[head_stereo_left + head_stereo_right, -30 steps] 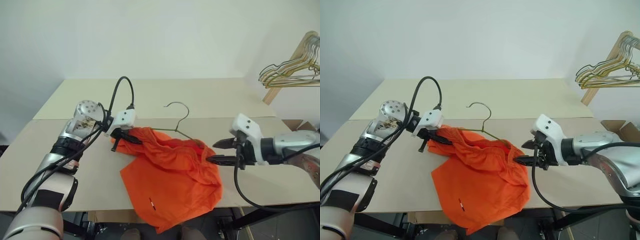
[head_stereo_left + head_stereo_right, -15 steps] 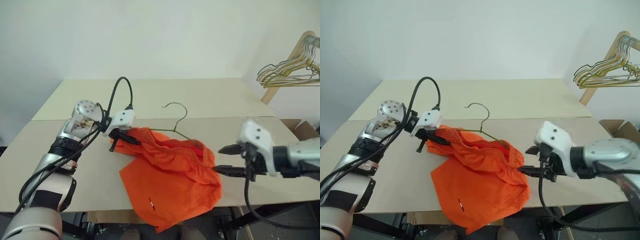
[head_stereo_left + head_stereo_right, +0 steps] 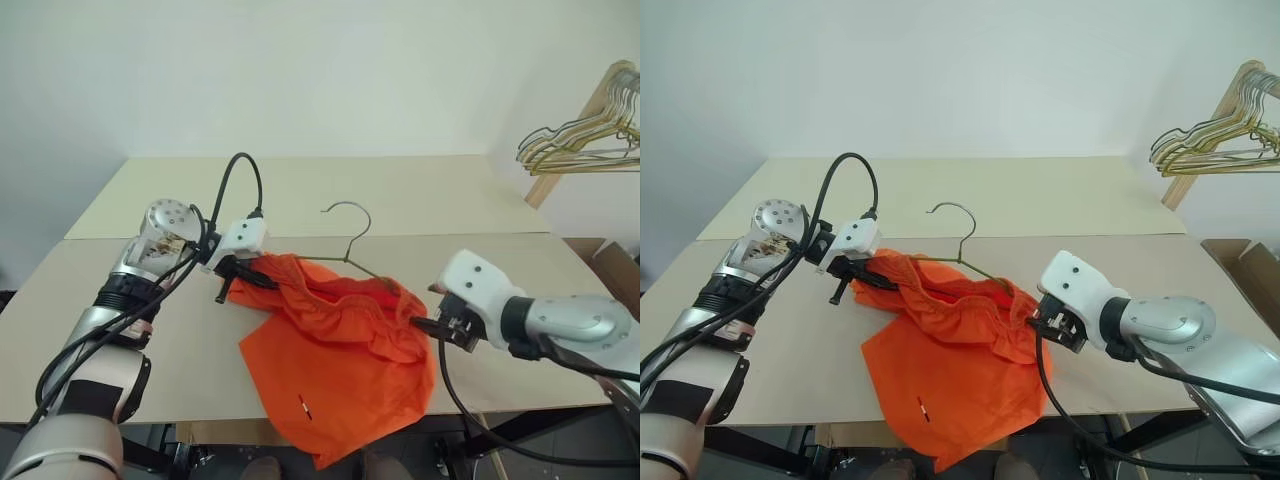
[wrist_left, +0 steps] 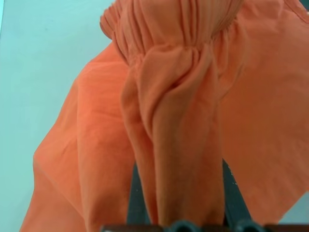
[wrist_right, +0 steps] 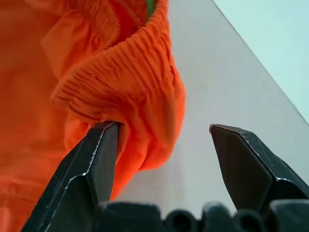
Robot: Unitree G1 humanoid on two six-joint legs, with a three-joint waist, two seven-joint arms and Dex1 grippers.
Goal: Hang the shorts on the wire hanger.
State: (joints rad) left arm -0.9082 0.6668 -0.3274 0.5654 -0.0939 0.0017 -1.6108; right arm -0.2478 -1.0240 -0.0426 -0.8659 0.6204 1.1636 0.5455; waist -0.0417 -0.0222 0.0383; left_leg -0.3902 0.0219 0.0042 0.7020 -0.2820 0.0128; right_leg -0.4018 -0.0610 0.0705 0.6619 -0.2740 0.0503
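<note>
Left pincer (image 3: 232, 280) is clamped on the waistband of the shorts (image 3: 340, 360), lifting that end off the bench (image 3: 150, 370); right pincer (image 5: 164, 145) gapes at the opposite waistband edge (one finger touching fabric, nothing gripped). Wire hanger (image 3: 345, 235) lies partly inside the waist opening, so the hanging seems well under way.

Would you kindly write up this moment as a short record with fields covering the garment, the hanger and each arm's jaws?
shorts: orange shorts crumpled on the table, lower part hanging over the near edge
wire hanger: wire hanger partly inside the shorts' waist, hook sticking out on the far side
left gripper: left gripper shut on the shorts' waistband, lifting that corner
right gripper: right gripper open, one finger against the gathered waistband, nothing gripped
background: bunch of spare hangers on a wooden rack, far right
</note>
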